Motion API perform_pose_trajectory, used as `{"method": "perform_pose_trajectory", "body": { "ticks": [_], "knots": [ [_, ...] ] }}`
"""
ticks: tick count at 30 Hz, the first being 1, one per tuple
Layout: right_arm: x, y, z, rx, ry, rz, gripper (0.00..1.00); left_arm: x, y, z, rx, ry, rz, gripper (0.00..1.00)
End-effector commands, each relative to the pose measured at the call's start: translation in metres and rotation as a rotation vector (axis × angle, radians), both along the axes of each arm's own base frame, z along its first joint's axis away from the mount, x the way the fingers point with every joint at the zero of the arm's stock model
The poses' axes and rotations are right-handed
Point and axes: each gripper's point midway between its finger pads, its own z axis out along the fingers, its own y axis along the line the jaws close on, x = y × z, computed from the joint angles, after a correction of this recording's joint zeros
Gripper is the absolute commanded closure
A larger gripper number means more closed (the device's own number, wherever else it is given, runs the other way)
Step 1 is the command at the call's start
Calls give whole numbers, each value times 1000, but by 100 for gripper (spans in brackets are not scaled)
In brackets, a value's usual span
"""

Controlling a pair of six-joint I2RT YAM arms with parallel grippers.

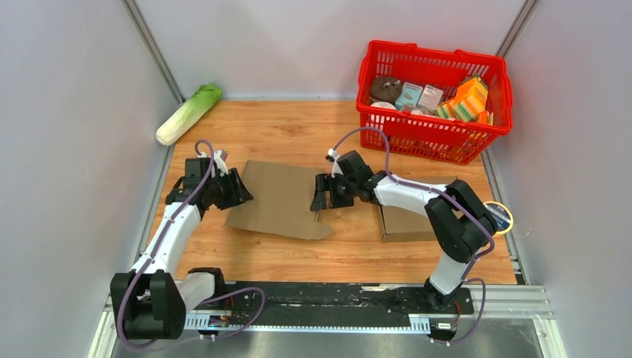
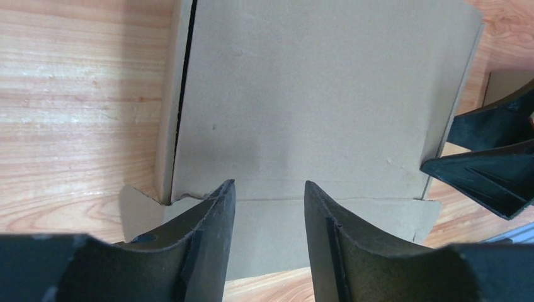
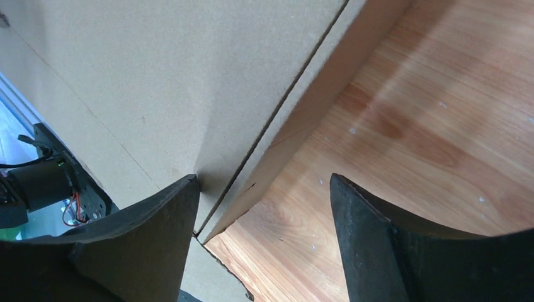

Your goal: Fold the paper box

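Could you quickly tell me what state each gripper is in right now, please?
Left gripper: open over the flat cardboard box, holding nothing.
Right gripper: open at the edge of the cardboard box, holding nothing.

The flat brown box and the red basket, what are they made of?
The flat box looks like cardboard: dull brown and matte, with creased fold lines. The red basket is probably plastic: bright, slightly glossy, and moulded into a grid of holes.
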Motion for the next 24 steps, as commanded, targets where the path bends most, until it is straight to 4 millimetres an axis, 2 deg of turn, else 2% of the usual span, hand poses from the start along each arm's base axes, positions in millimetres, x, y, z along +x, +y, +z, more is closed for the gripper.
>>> {"method": "perform_pose_trajectory", "body": {
  "ticks": [1,2,3,5,6,7,8,13,18,19,22,24],
  "knots": [
    [5,-4,-15,6,-41,-16,25,17,8,36,9,-101,9,45],
    [3,-3,-15,24,-27,-10,26,21,11,42,9,-113,14,43],
    [1,-4,-16,39,-20,-11,28,23,16,38,11,-98,16,38],
    [-1,-2,-13,92,-3,0,32,31,24,40,11,-86,15,34],
    [0,-4,-12,121,-5,-7,34,28,26,24,1,1,-1,34],
    [5,-1,-6,160,-19,-7,35,28,22,25,-34,24,-28,34],
    [0,1,-3,194,4,11,37,31,21,25,-40,31,-45,34],
    [3,0,2,233,18,15,43,31,28,-12,-20,145,-15,34],
    [8,0,9,278,38,8,48,24,32,-38,-10,256,18,45],
    [8,-1,10,278,41,6,48,22,31,-40,-18,264,13,46],
    [9,1,17,303,64,2,49,17,29,-41,-22,264,10,59],
    [13,2,19,321,89,-12,54,21,27,-35,-39,222,22,64]
  ]
}}
